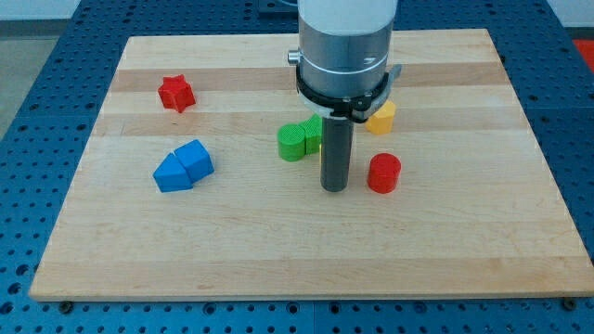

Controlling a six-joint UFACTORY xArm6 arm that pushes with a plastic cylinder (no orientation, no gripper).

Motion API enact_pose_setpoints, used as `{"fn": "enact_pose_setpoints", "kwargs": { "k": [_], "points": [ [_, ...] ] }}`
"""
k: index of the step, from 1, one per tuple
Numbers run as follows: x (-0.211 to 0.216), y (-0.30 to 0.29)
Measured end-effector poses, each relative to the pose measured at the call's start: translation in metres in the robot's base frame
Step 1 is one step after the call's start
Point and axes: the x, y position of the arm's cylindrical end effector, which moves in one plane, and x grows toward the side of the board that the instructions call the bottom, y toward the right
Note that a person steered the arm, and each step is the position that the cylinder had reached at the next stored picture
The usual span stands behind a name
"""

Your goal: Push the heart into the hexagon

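1. Upper arm section – wide cylinder, pale grey/white shell at the view's top, cut off by the frame edge.
2. Below that, a brushed silver metal band, slightly darker grey, w/ a soft vertical sheen.
3. Black ring clamp round the band's lower edge; small screw/bolt nub on its left side, a grey tab sticking out on the right.
4. Under the clamp, a black bracket narrowing down toward the rod.
5. Rod – straight, dark grey cylinder, much thinner than the arm body, matte finish w/ a faint highlight down one side.
6. My tip (334, 188) – flat, blunt end, same dark grey, no markings visible.
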Motion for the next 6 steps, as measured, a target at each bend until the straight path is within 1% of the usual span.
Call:
{"fn": "enact_pose_setpoints", "kwargs": {
  "k": [2, 3, 4, 5, 6],
  "points": [
    [-0.004, -0.012],
    [-0.004, -0.038],
    [-0.023, -0.052],
    [-0.035, -0.037],
    [-0.035, 0.003]
  ]
}}
